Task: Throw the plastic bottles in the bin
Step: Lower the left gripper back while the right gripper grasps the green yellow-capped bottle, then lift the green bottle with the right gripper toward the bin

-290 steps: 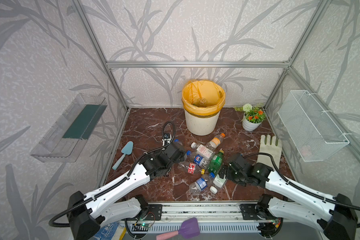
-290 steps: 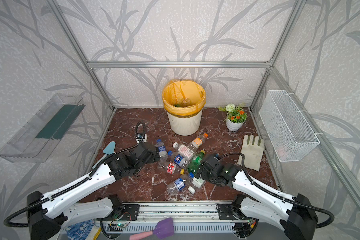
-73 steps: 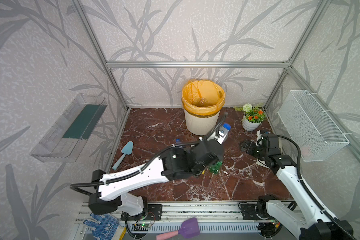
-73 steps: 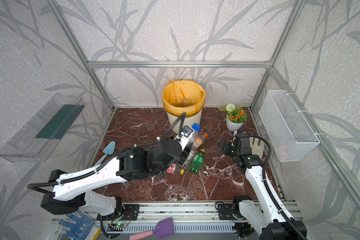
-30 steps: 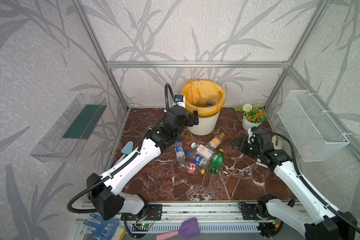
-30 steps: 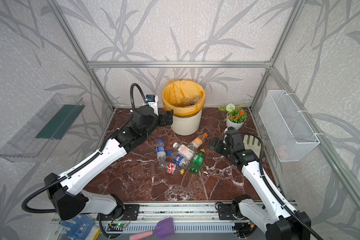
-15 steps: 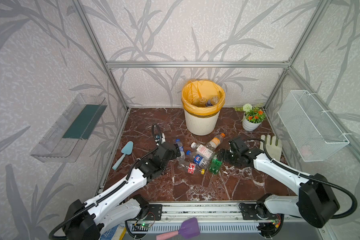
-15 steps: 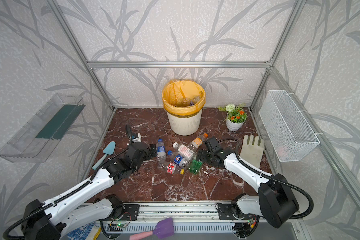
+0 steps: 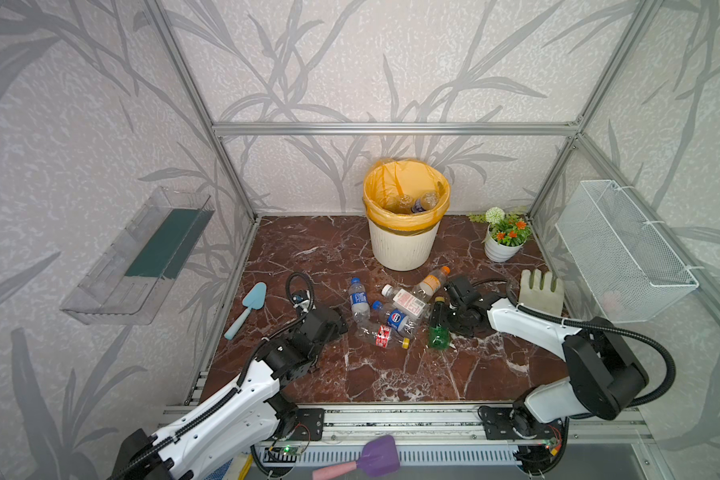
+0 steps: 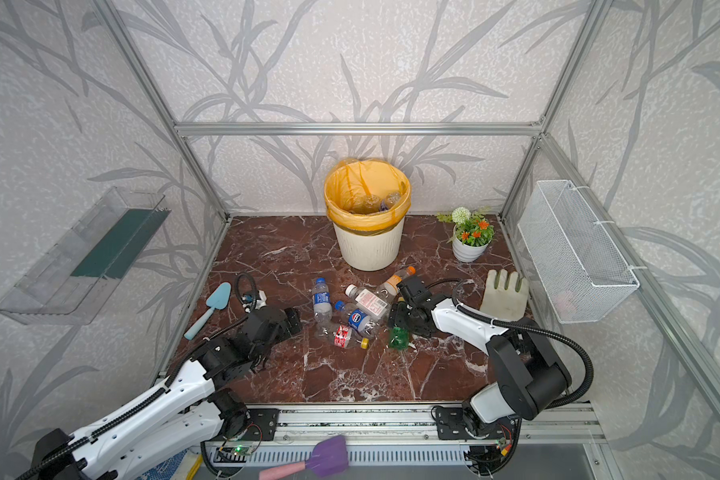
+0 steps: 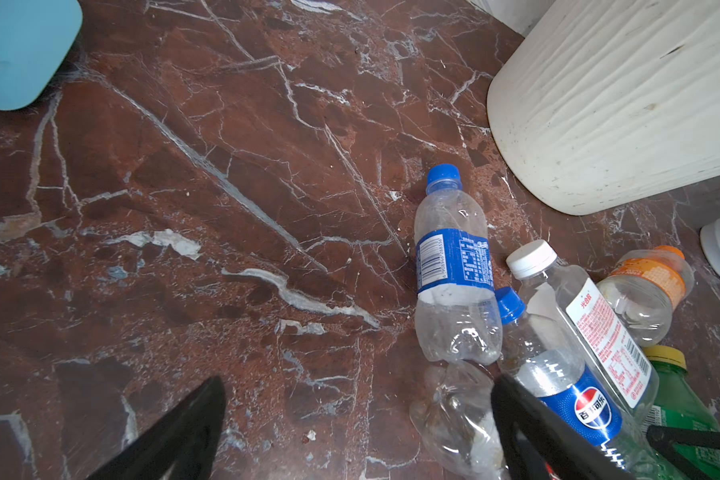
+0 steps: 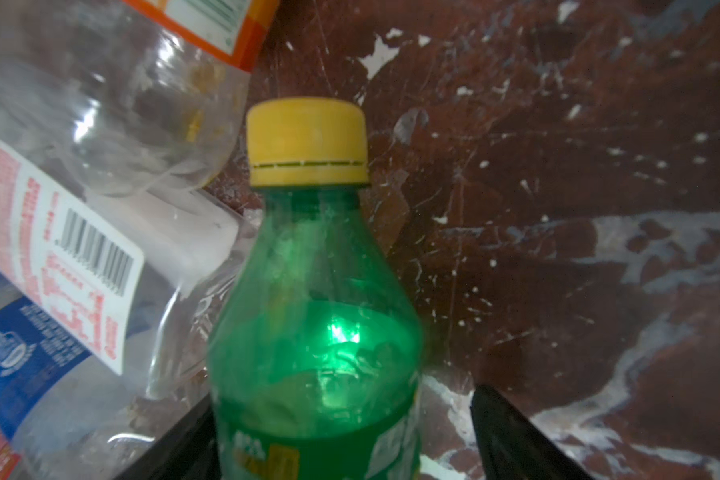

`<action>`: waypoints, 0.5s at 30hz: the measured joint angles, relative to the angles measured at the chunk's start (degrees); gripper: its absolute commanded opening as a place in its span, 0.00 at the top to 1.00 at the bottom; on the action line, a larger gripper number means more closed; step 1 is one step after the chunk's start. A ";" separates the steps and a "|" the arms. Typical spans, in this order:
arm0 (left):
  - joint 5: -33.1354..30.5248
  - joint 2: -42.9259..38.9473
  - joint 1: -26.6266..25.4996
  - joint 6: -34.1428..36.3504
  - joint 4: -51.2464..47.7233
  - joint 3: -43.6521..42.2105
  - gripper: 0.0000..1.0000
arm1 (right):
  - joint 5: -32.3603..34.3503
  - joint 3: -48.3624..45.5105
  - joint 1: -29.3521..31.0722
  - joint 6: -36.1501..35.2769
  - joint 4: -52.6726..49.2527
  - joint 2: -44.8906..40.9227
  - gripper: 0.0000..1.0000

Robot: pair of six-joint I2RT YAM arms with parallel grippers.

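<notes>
The bin [image 9: 406, 245] stands at the back with at least three bottles lying inside its orange bag. Several plastic bottles lie in a heap on the marble floor in front of it. A green bottle [image 9: 438, 332] with a yellow cap [image 12: 308, 141] is at the heap's right. My right gripper [image 12: 341, 436] straddles it, open, with a gap showing at one finger [image 12: 512, 432]. My left gripper [image 11: 358, 419] hovers open, low at the heap's left. One of its fingers [image 11: 528, 424] is over a crushed clear bottle [image 11: 454, 411] and a Pepsi bottle [image 11: 558, 374].
A blue trowel [image 9: 246, 307] lies by the left wall. At the right, a white glove [image 9: 541, 291] lies near a flower pot [image 9: 504, 245]. A wire basket [image 9: 624, 249] hangs on the right wall and a clear shelf [image 9: 142, 257] on the left wall.
My left arm came down from beside the bin to the floor at the heap's left. My right arm moved from near the glove onto the green bottle, jaws narrowing.
</notes>
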 measured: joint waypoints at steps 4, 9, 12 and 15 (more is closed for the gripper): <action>0.00 0.09 0.00 -0.24 -0.35 -0.04 0.01 | 0.00 0.72 0.00 -1.27 -0.81 1.29 0.39; 0.04 1.03 0.00 -0.70 -0.31 -0.42 0.01 | 0.76 1.44 0.00 -2.91 -2.29 -0.66 0.45; 0.09 1.66 0.00 -1.01 -0.11 -0.79 0.01 | 1.79 2.78 0.00 -4.52 -3.93 -4.02 0.46; 0.13 2.36 0.00 -1.18 0.20 -0.92 0.01 | 3.06 5.40 0.00 -7.37 -5.46 -8.90 0.46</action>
